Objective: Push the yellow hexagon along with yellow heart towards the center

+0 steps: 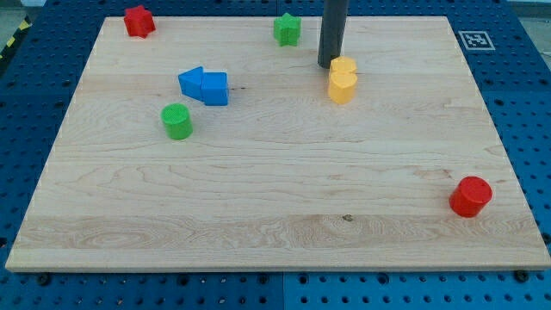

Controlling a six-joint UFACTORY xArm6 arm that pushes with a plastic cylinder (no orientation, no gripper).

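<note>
Wooden worktop (275, 250) on a blue perforated base, seen from the view's bottom edge. The arm ends in a straight dark rod that enters from the view's top; the end effector is this rod alone, with no jaws to open or close, and it holds nothing. The tip (327, 65) rests on the worktop right of the top centre, touching or just beside the upper-left side of the yellow hexagon (343, 67).

The yellow hexagon sits in the upper half of the worktop, right of centre. The yellow heart (342, 87) lies directly below it in the view, and the 2 yellow blocks touch, forming 1 short column. Both lie above and to the right of the worktop's centre.

Other blocks, 6 in all: a red block (138, 21) near the top-left corner, its shape star-like; a green block (287, 29) near the top edge, left of the rod, also star-like; 2 blue blocks, touching, in the upper left quarter, the left blue block (191, 82) angular and the right blue block (215, 88) roughly cubic; a green cylinder (176, 120) just below and left of the blue pair; a red cylinder (470, 196) near the right edge, low in the view, well apart from all others.

A printed marker (473, 40) lies off the worktop's top-right corner.
</note>
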